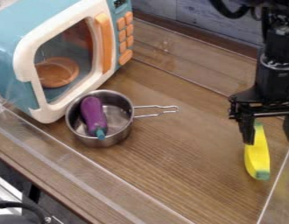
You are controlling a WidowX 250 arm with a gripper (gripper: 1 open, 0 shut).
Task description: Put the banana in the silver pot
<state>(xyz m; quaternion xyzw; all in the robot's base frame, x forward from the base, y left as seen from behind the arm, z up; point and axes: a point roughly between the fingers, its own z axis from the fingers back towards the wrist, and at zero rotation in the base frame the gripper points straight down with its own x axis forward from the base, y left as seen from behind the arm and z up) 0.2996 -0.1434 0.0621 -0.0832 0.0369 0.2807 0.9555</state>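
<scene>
The banana (257, 157) is a small yellow toy with green tips, lying on the wooden table at the right, near the clear wall. My gripper (266, 131) hangs straight above its upper end, black fingers open and pointing down to either side of the tip. The silver pot (100, 120) stands left of centre with its wire handle (158, 110) pointing right. A purple eggplant toy (93, 114) lies inside the pot.
A blue and white toy microwave (59, 48) stands at the back left with its door closed and an orange plate (57, 72) inside. A clear plastic wall (171, 197) borders the table's front and right sides.
</scene>
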